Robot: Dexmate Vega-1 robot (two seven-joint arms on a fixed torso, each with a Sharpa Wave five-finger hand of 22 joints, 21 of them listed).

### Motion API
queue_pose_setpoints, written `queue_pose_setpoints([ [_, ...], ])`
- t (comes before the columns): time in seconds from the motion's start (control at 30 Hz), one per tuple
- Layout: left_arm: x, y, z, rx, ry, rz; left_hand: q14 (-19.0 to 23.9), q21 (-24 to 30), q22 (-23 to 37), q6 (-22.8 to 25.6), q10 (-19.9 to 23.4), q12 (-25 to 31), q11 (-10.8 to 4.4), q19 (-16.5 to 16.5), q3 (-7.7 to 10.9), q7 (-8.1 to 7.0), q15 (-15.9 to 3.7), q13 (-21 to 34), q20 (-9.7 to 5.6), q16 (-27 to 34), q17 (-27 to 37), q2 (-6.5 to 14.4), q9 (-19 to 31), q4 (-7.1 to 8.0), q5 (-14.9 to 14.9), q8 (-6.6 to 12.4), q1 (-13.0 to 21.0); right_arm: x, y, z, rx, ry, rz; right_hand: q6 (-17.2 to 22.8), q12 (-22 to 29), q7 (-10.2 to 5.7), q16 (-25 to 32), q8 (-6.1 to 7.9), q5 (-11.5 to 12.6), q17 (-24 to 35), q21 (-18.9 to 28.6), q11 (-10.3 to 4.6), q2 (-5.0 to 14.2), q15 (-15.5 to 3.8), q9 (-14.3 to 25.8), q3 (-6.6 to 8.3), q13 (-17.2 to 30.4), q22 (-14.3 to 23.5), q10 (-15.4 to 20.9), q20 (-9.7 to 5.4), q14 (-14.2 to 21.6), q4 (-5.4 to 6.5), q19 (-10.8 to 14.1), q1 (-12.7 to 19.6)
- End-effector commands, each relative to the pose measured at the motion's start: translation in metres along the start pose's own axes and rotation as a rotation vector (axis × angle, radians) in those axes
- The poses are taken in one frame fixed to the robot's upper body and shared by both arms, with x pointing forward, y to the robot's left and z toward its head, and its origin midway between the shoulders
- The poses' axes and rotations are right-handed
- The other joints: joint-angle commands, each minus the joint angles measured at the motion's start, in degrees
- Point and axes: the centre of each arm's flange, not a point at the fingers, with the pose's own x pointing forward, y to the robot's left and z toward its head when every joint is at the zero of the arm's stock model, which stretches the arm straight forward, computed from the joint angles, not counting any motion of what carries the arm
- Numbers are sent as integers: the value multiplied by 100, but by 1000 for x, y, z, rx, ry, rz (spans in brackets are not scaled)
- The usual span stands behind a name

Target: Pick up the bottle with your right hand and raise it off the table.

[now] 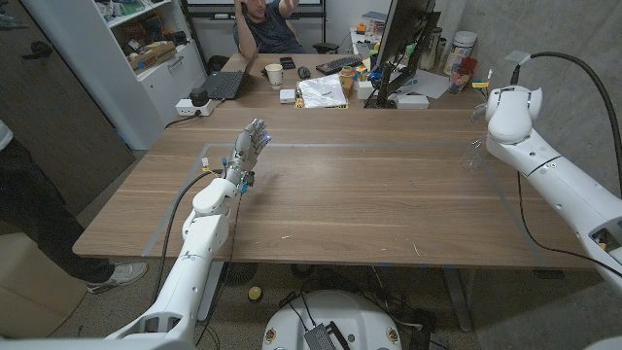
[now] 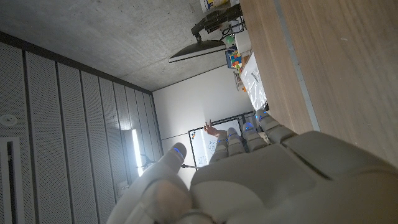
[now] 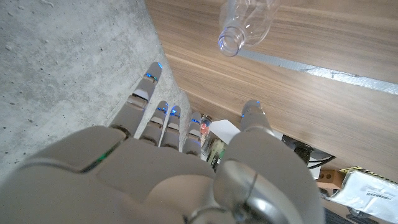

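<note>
Over on the left, my left hand (image 1: 253, 142) hovers above the wooden table (image 1: 340, 194), fingers apart and grasping nothing. Further right, the clear bottle (image 1: 473, 153) stands on the table near its far right edge, just beside my right arm. My right hand (image 3: 180, 168) is spread wide and empty, short of the bottle (image 3: 245, 25), not touching it

wooden table (image 1: 340, 204); behind it: laptop (image 1: 225, 84); monitor (image 1: 403, 39); seated person (image 1: 272, 24)
</note>
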Motion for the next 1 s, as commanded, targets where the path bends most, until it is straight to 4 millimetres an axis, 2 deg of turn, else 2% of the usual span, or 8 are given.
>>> queue_pose_setpoints([
  [0.03,1,1,-1,-4,2,6,-36,36,24,-38,-57,24,-12,25,-5,11,-7,12,29,19,12,588,23,-1,32,14,24,6,2,13,-32,-15,66,-23,8,-63,53,4,37,7,30,19,-25,20,11,-30,27,8,-19,8,73,7,106,-44],
  [0.43,1,2,-1,-3,2,8,-36,35,24,-42,-61,23,-28,21,-7,18,-7,11,33,19,12,588,23,-2,32,14,25,9,2,18,-60,-1,129,18,28,-66,67,42,51,2,56,13,-24,37,14,-57,30,8,15,-3,136,1,273,-23],
  [0.5,2,2,-1,-3,0,9,-35,35,24,-42,-62,23,-22,22,-7,19,-4,11,31,19,11,589,23,-2,32,14,25,9,3,19,-58,3,162,-157,-10,-132,47,-9,59,4,31,-19,-55,60,14,-96,32,5,-96,54,100,2,291,-30],
  [0.53,2,2,-1,-3,0,8,-35,34,24,-43,-63,23,-14,20,-7,19,-1,12,33,19,11,588,23,-2,32,14,25,9,3,19,-66,5,164,-273,-24,-193,23,-36,63,4,8,24,-89,91,14,-129,33,2,-153,92,44,4,281,-44],
  [0.7,3,2,-1,-4,0,6,-34,33,24,-45,-58,25,-14,17,-8,16,-9,11,34,19,11,587,23,-3,32,14,26,11,3,23,-89,14,201,-330,-41,-251,-5,-26,70,3,-24,-1,-133,128,14,-174,35,0,-237,126,-33,9,268,-65],
  [0.77,3,2,-1,-5,-1,8,-36,33,24,-45,-60,25,-12,17,-8,16,-6,11,32,19,11,587,23,-3,32,14,26,12,4,24,-95,23,221,-436,-60,-370,-11,-41,77,6,-51,-8,-179,121,15,-225,37,-3,-335,190,-70,24,256,-107],
  [0.8,3,2,-1,-4,-1,8,-36,34,24,-44,-60,25,-13,18,-8,15,-8,11,34,19,11,587,23,-3,32,14,26,13,4,25,-97,28,229,-512,-60,-415,-13,-45,86,8,-70,-19,-200,126,15,-257,38,-5,-382,303,-96,34,252,-127],
  [1.0,2,3,-1,-3,-2,10,-34,34,24,-45,-53,27,-13,18,-9,12,-8,11,40,19,11,586,23,-4,32,15,27,15,6,28,-106,29,254,-608,-70,-535,-18,-33,105,8,-93,-34,-263,137,15,-331,40,-13,-511,537,-153,53,286,-177],
])
